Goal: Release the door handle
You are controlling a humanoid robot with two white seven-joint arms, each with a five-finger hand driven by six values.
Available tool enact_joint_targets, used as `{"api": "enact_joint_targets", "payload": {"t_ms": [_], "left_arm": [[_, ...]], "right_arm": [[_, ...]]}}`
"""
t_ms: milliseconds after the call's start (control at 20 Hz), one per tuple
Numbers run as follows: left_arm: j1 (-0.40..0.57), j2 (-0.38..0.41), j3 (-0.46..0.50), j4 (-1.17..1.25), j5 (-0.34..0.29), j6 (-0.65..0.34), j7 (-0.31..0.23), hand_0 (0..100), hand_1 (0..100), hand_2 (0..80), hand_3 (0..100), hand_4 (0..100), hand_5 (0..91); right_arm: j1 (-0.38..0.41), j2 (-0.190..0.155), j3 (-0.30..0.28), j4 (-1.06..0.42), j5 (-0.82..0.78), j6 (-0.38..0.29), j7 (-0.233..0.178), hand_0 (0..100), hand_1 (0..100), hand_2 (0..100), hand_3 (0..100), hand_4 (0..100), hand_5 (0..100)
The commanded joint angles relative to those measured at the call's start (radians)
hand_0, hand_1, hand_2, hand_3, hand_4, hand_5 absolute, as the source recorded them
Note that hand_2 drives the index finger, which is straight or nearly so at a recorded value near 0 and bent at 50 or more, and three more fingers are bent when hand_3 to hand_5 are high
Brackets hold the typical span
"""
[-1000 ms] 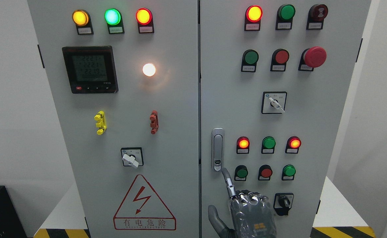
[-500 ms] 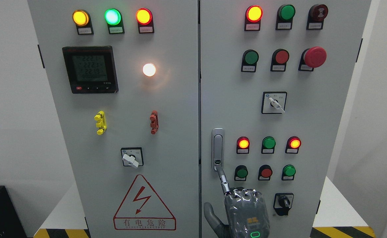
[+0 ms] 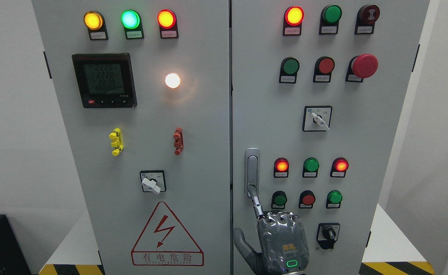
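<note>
Door handle (image 3: 252,172) sits straight above the right hand (image 3: 281,240), a bit left of its knuckles — a slim upright silver lever on the right cabinet door, lying flat against the panel as far as I can tell.

The hand isn't gripping anything. Its index finger (image 3: 257,206) is stuck out, with the tip touching the handle's lower end. The other fingers are curled into the palm and the thumb pokes out to the left.

What could go wrong, my guess:
- If that fingertip is pushing the latch button at the bottom, it could slide off sideways. The green button (image 3: 280,199) is just right of the finger and the red button (image 3: 308,198) a bit further right, so a slip could bump a control.
- The black rotary switch (image 3: 328,233) is close on the hand's right, so pulling away at an angle could clip it with the knuckles.
- A finger hooked under the lever could tug the door as it backs off.

Readable writing: the warning sign (image 3: 166,236), to the hand's left, has a lightning bolt and says 有电危险. The meter (image 3: 104,80), far up-left, shows rows of digits, but I can't read them for sure. The tags under the lamps are too small — no brand I can make out.
</note>
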Motion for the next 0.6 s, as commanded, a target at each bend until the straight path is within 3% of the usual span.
{"api": "enact_joint_targets", "payload": {"t_ms": [0,550], "left_arm": [[0.000,0.000,-0.021,-0.020,0.000,0.000,0.000,0,0,2.2,10,1,0.0],[0.000,0.000,-0.021,-0.020,0.000,0.000,0.000,0,0,2.2,10,1,0.0]], "right_arm": [[-0.011,0.001,0.003,0.018,0.000,0.001,0.000,41,32,0,100,100,98],[-0.007,0.001,-0.008,0.032,0.000,0.004,0.000,41,31,0,100,100,98]]}}
